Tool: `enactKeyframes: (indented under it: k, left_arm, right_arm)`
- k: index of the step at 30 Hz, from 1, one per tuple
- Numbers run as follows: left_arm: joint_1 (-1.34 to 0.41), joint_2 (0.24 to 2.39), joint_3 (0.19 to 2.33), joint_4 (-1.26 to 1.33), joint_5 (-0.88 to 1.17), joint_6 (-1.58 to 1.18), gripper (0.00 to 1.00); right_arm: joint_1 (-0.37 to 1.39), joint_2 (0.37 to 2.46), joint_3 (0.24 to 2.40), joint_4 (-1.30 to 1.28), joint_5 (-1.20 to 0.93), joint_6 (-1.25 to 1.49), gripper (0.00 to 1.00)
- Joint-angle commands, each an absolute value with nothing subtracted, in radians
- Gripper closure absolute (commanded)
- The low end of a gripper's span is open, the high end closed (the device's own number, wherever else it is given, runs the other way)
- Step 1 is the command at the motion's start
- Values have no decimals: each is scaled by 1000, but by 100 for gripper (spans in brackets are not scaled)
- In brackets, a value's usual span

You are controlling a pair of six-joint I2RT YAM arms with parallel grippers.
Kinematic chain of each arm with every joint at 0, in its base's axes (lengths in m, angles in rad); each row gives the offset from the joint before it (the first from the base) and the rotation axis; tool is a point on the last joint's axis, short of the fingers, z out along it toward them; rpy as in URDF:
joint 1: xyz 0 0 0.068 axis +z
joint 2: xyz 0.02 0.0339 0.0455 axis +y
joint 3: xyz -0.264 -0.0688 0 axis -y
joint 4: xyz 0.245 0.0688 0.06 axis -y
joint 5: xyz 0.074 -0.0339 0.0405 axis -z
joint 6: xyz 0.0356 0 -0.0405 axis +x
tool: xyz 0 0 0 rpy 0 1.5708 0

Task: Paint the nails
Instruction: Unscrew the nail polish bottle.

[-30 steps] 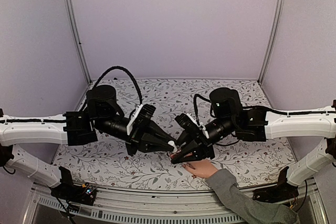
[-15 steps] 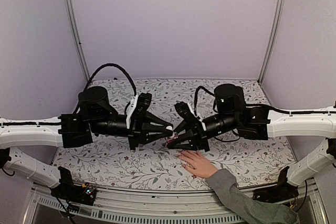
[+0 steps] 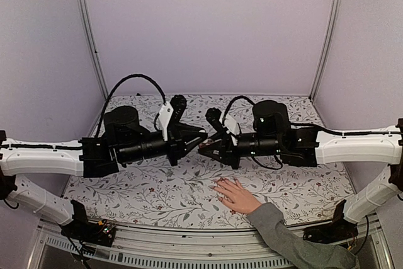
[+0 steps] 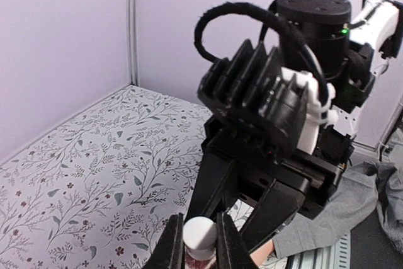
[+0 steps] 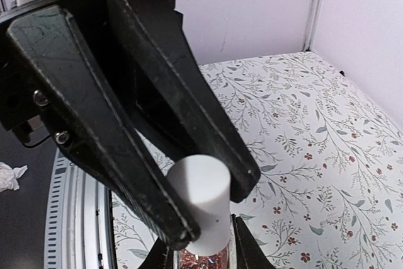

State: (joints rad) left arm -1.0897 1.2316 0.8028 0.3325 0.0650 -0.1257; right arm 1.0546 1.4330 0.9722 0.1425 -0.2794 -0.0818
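A small nail polish bottle [image 3: 202,143] with red glitter and a white cap [image 5: 203,200] hangs in mid-air between both grippers. My left gripper [image 3: 203,137] is shut on the white cap [image 4: 200,236]. My right gripper [image 3: 201,147] is shut on the glittery glass body [image 5: 203,261]. A light-skinned hand [image 3: 236,196] with a grey sleeve [image 3: 283,237] lies flat on the table below and in front of the grippers, fingers spread to the left. The nails are at the fingertips [image 3: 218,185], too small to make out.
The floral tablecloth [image 3: 145,193] covers the table. Lilac walls and metal posts [image 3: 88,36] close the back and sides. The sleeve also shows in the left wrist view [image 4: 343,203]. A crumpled tissue [image 5: 9,174] lies at the left edge of the right wrist view.
Both grippers have moved back from the hand, still holding the bottle between them. The hand still lies flat on the cloth.
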Motion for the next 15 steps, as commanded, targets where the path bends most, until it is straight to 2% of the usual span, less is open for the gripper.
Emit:
enactKeyframes:
  k: [1, 15]
  left_arm:
    - [-1108, 1272, 836, 403, -111, -185, 100]
    - [-1146, 1351, 852, 415, -406, -304, 100]
  right_arm:
    - [1061, 1481, 1039, 182, -134, -26, 100]
    - [1061, 1596, 1133, 199, -7, -5, 100]
